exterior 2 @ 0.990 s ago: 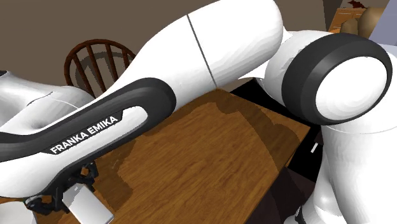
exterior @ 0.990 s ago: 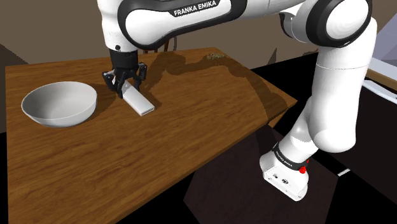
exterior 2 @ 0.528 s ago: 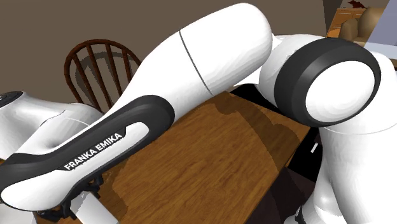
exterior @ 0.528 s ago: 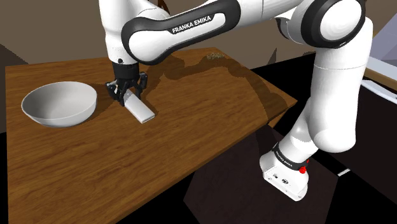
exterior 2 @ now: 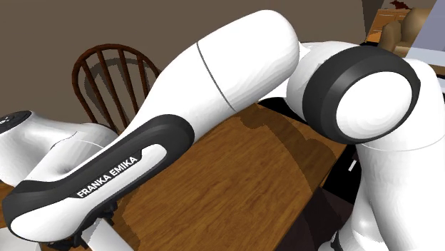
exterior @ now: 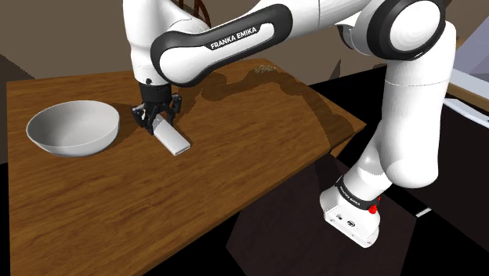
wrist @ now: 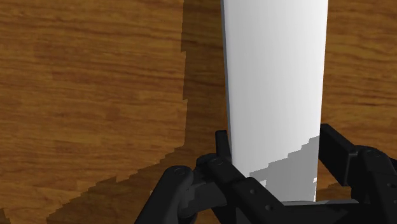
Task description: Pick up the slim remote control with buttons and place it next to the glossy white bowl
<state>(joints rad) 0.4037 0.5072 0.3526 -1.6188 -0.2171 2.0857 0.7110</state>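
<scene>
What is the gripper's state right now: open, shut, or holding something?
Gripper: shut on the white remote, clasping one end between its fingers.

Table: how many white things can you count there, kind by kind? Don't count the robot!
bowl: 1
remote control, gripped by the claw: 1
Total: 2

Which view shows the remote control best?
The shoulder view: the white remote is seen nearly full length. The wrist view gives its gripped end; the second exterior view, a sliver under the arm.
</scene>
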